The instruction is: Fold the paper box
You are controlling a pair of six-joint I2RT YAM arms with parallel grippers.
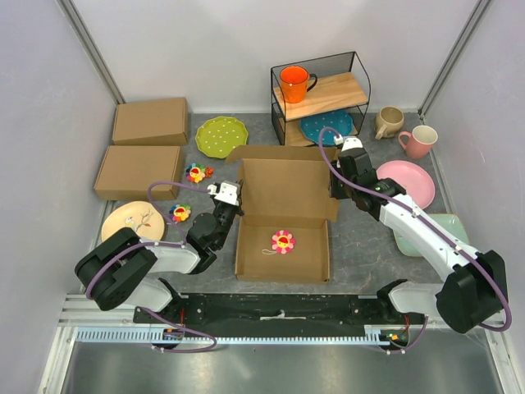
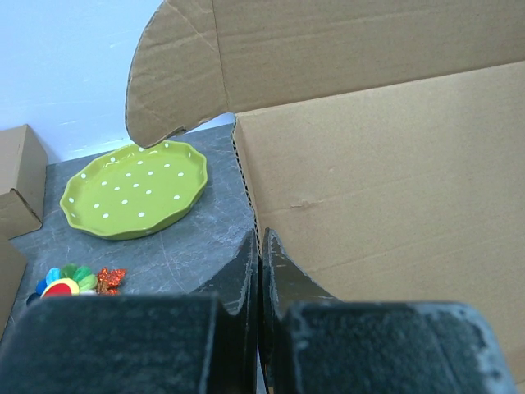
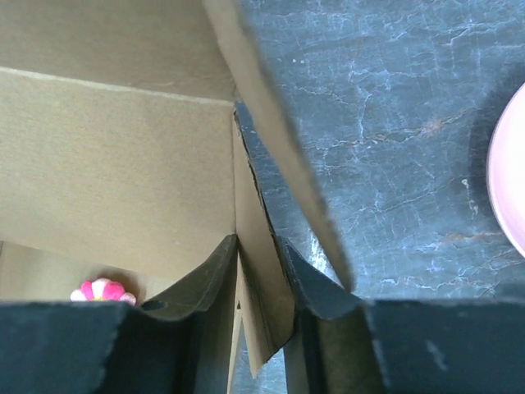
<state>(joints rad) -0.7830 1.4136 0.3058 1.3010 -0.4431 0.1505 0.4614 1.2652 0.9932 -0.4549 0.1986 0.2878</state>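
Corrugated brown card, light and stiff across its panels but ready to hinge at every scored crease: that, by my judgement, is how the paper box [image 1: 283, 193] will handle. It should not slip much, since the surface is matt. It will dent or kink if pinched hard in mid-panel, so the edges and side flaps close to a fold line look like the sound places to take hold.

The box sits in the middle of the table. Its tray is toward 6 o'clock and its lid is thrown open toward 12. How steeply the lid stands I cannot tell. A small pink flower toy [image 1: 283, 241] lies inside the tray.

The left gripper [image 1: 228, 195] is at about 10 o'clock from the box's centre. In its wrist view the fingers are drawn together to a thin slit, and the lid's left edge runs straight into it — pinched on the card, as far as I can judge. The right gripper [image 1: 338, 187] is at about 2 o'clock, and its fingers [image 3: 221, 275] are closing on either side of the lid's right-hand side flap. The box thus lies between the two, at 4 o'clock from the left and 8 o'clock from the right.
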